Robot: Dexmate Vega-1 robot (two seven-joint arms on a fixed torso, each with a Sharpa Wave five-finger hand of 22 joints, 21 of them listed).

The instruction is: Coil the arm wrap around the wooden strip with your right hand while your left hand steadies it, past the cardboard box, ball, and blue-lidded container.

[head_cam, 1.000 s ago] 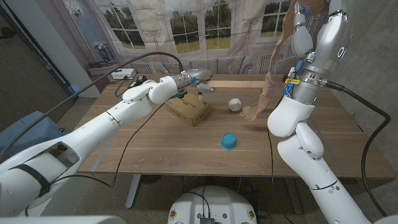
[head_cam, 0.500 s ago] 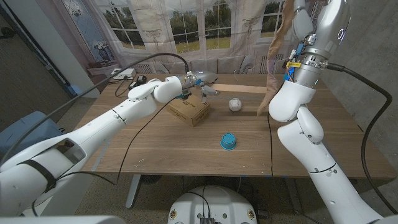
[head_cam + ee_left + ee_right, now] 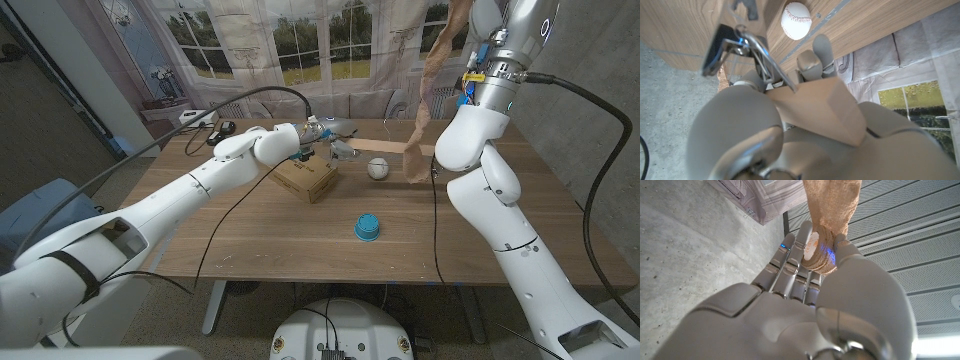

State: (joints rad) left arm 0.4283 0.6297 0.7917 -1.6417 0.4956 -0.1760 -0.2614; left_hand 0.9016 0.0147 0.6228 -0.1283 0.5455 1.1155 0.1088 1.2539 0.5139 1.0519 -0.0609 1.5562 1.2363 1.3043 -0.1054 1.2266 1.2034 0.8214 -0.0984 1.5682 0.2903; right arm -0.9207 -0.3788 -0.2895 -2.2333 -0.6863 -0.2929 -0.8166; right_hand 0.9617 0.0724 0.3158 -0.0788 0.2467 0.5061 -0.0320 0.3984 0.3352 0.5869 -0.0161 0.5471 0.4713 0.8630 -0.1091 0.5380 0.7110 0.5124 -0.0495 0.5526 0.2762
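Overhead, the right hand (image 3: 805,270) clamps the wrap (image 3: 428,85), lifting it, still slack, for coiling; the left hand (image 3: 805,115) clamps the wooden strip (image 3: 820,107) to steady it.

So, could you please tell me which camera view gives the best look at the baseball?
The left wrist view: the baseball shows large on the wooden table, red stitching clear, beyond the left hand gripping the wooden strip. The head view shows it small, between cardboard box and hanging arm wrap.
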